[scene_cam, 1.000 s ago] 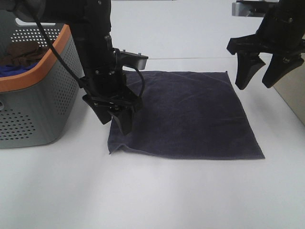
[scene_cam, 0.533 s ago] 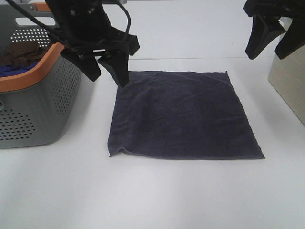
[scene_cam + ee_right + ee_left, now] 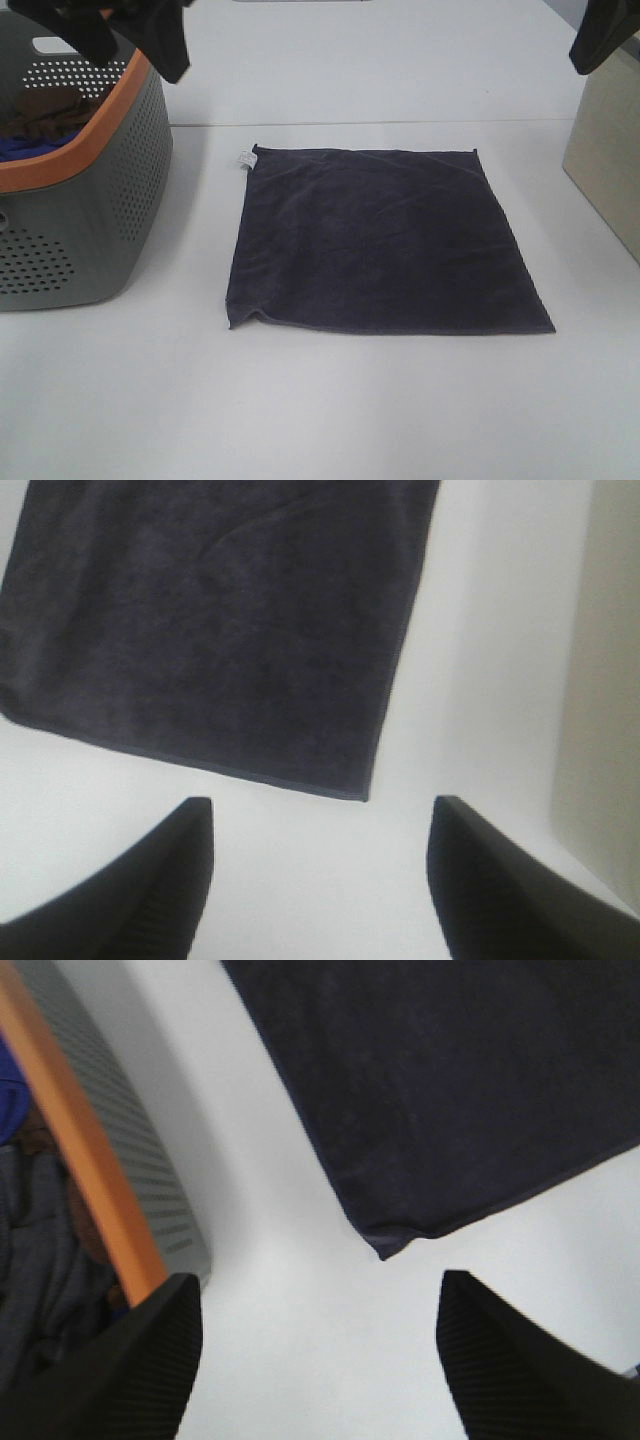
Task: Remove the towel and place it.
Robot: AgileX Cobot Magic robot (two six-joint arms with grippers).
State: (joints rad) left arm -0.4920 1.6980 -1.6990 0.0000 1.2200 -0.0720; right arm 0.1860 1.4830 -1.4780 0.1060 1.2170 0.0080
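The dark navy-grey towel [image 3: 380, 238] lies spread flat on the white table, with its small white tag [image 3: 244, 159] at the far left corner. It also shows in the left wrist view [image 3: 450, 1090] and in the right wrist view [image 3: 220, 620]. My left gripper [image 3: 315, 1360] is open and empty, raised high above the table between the basket and the towel's near left corner; its fingers [image 3: 160, 35] show at the top left. My right gripper [image 3: 320, 880] is open and empty, high above the table to the right of the towel; one finger [image 3: 600, 40] shows at the top right.
A grey perforated basket with an orange rim [image 3: 90, 150] stands at the left, holding a brown cloth [image 3: 45, 110] and a bright blue cloth [image 3: 25, 145]. A beige box [image 3: 605, 165] stands at the right edge.
Both arms have risen up and away from the towel, the left one from its near left edge. The towel's tag corner is now uncovered. The towel has not moved.
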